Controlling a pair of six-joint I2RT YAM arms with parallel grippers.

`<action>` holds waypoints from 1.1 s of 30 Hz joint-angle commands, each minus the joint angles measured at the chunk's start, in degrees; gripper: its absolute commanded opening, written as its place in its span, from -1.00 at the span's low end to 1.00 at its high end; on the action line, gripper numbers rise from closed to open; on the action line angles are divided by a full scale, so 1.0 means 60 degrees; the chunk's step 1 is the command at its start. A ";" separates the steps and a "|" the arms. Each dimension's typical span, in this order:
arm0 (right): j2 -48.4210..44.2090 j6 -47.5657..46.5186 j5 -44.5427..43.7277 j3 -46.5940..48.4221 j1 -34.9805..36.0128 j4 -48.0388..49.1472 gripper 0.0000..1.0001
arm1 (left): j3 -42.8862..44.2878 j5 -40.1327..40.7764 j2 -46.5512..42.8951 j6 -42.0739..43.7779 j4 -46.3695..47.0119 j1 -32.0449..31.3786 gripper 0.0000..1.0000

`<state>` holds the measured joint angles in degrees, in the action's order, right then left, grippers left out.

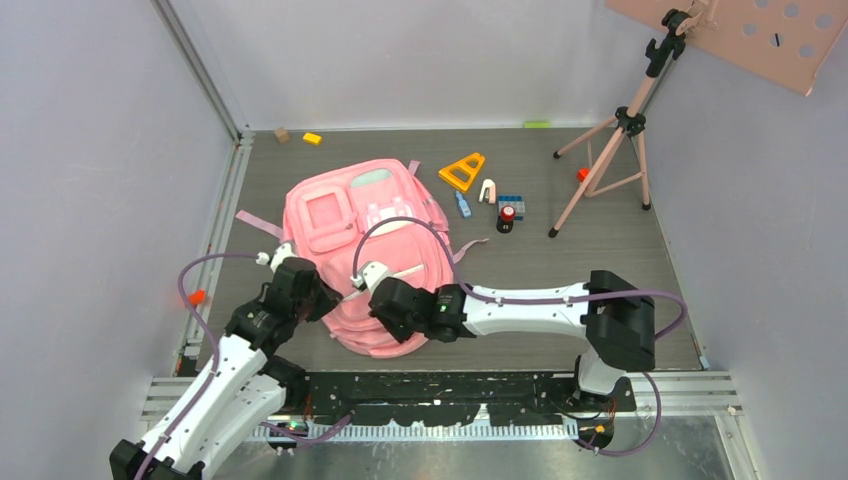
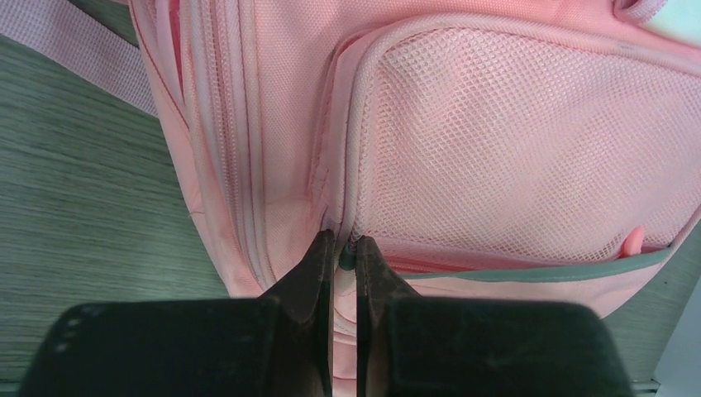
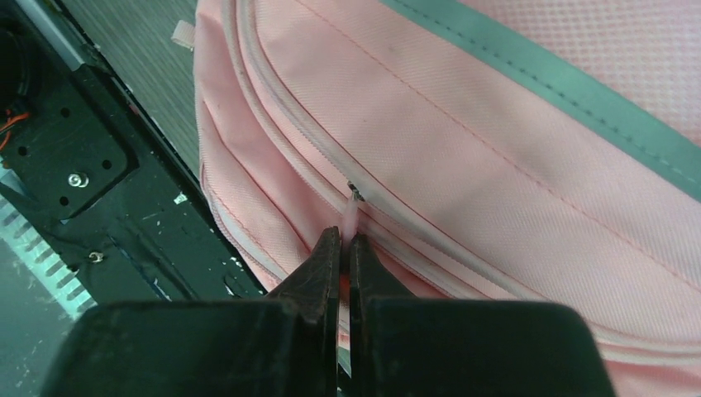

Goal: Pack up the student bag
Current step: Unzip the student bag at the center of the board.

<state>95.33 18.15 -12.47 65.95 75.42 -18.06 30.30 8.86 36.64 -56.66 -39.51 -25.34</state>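
The pink student bag [image 1: 345,225] lies flat in the middle of the table, its near end between my two grippers. My left gripper [image 1: 322,300] sits at the bag's near left edge. In the left wrist view the left gripper [image 2: 345,248] is shut, pinching the grey-green trim at the corner of the mesh pocket [image 2: 529,149]. My right gripper [image 1: 382,300] reaches in from the right at the near edge. It [image 3: 345,240] is shut on the pink zipper pull [image 3: 350,217] of a closed zipper.
Right of the bag lie an orange triangle [image 1: 462,171], a white stapler-like piece [image 1: 487,190], a small blue item [image 1: 463,205], a blue block [image 1: 511,204] and a red-and-black item [image 1: 507,219]. A tripod [image 1: 610,150] stands at back right. A yellow block [image 1: 312,138] is at the back left.
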 commanded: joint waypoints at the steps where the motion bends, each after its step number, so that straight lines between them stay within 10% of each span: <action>1: 0.0302 -0.0300 0.3079 0.0944 0.0614 0.1428 -0.99 | 0.0509 -0.1048 0.0105 -0.0548 0.1884 -0.0097 -1.00; 18: 0.0716 -0.0361 0.3761 0.1565 -0.0162 0.1979 -0.99 | 0.1005 -0.1335 0.0670 0.0433 0.2131 -0.0097 -1.00; 33: -0.2733 0.0972 0.0431 0.0170 -0.1771 -0.0498 0.12 | 0.2983 -0.0540 0.2797 0.4233 0.2168 -0.0026 -0.96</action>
<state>85.93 19.00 -3.14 68.51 71.07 -18.22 42.70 5.30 53.56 -38.17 -38.72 -25.43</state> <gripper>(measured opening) 0.515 0.065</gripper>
